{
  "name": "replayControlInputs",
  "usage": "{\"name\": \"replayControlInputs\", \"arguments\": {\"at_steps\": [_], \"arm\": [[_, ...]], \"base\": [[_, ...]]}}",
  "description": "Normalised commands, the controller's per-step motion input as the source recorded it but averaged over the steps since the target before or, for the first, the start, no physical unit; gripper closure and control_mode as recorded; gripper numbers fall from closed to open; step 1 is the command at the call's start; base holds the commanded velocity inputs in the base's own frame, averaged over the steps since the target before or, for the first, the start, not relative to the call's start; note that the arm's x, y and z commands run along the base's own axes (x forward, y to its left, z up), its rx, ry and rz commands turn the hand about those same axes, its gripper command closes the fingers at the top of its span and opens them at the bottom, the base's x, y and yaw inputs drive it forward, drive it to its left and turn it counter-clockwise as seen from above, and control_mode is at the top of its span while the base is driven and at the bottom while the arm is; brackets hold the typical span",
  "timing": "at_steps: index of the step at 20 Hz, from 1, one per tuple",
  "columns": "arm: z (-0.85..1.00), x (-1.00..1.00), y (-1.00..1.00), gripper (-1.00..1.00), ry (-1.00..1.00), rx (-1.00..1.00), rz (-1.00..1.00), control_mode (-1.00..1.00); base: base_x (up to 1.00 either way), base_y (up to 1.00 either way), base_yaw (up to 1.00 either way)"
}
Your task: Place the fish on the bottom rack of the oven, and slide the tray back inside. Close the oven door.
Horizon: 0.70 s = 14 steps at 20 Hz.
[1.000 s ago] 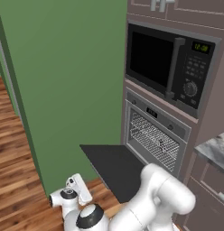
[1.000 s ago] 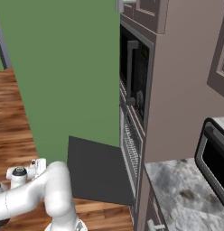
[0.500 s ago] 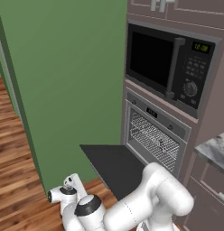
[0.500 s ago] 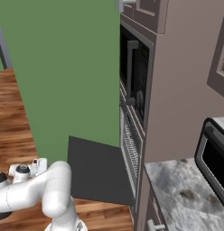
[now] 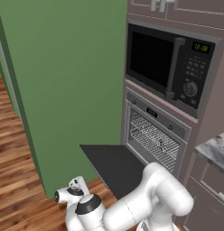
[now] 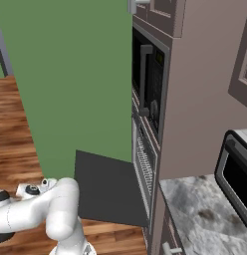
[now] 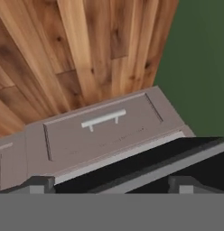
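Note:
The oven (image 5: pixel 154 135) stands under the microwave with the oven door (image 5: pixel 114 163) folded down flat, a black panel over the floor. Silver wire racks sit inside the cavity, and the bottom rack (image 5: pixel 152 145) is pushed in. From the right base view the oven door (image 6: pixel 108 189) is the dark slab beside my arm. My wrist (image 5: pixel 68 195) hangs low, left of the door's front edge. In the hand view my gripper (image 7: pixel 111 185) is open with nothing between its fingertips (image 7: pixel 39 184), and the black oven door (image 7: pixel 154 163) crosses just beyond them. The fish is out of view.
A mauve drawer front (image 7: pixel 102 131) with a silver handle (image 7: pixel 103 119) lies beyond the fingertips, with wood floor (image 7: pixel 64 49) past it. A green wall (image 5: pixel 64 81) rises left of the oven. The microwave (image 5: pixel 170 63) sits above it, and a marble counter (image 6: pixel 205 214) lies to the right.
The arm's lower joints have shifted slightly while the wrist stays low beside the open door. The gripper remains open. Oven and door have not moved.

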Motion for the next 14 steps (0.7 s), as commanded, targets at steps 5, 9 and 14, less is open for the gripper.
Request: {"name": "replayControlInputs", "arguments": {"at_steps": [5,9,14], "arm": [[-0.80,0.00,-0.20,-1.00,0.00,-0.09,-0.09,-1.00],[-0.69,0.14,-0.45,-1.00,0.00,-0.08,-0.10,-1.00],[-0.66,0.19,-0.49,-1.00,0.00,-0.09,-0.06,-1.00]], "base": [[0.00,0.00,0.00],[0.00,0.00,0.00],[0.00,0.00,0.00]]}}
